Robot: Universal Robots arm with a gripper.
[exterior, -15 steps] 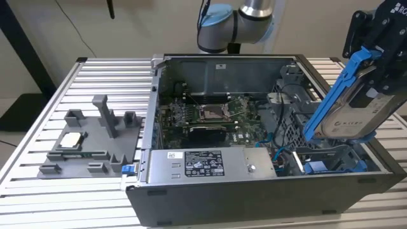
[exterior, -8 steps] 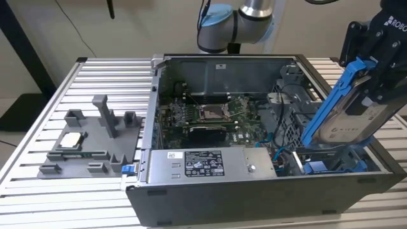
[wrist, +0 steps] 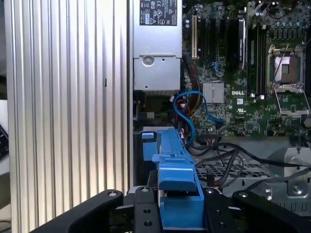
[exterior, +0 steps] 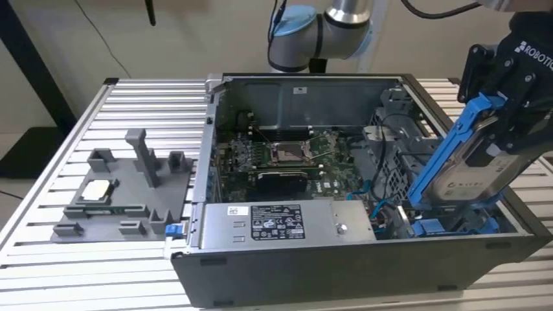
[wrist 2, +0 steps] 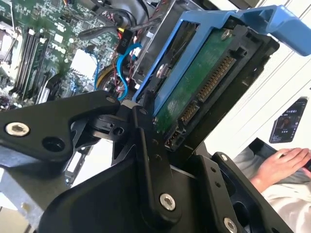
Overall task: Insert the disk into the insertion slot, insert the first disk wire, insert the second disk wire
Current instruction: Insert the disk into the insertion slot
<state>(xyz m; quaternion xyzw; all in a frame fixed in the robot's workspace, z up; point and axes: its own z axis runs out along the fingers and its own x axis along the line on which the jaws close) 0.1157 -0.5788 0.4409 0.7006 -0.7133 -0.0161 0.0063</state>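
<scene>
My gripper (exterior: 504,133) is shut on the disk (exterior: 464,176), a silver-grey drive in a bright blue carrier. It holds the disk steeply tilted above the right front corner of the open computer case (exterior: 346,262) in the exterior view. The disk's lower end hangs just over the drive bay, where another blue-framed drive (exterior: 454,227) lies. In the second wrist view the disk (wrist 2: 197,82) shows its green board and connectors beside the black fingers (wrist 2: 146,145). In the first wrist view the blue carrier (wrist: 175,165) sits between the fingers. A blue wire (wrist: 192,109) loops near the bay.
The case stands on a ribbed aluminium table (exterior: 129,103), with the motherboard (exterior: 285,155) and power supply (exterior: 276,223) inside. A grey fixture (exterior: 121,194) with small parts lies at the exterior view's left. A person's hand (wrist 2: 282,167) rests beyond the table.
</scene>
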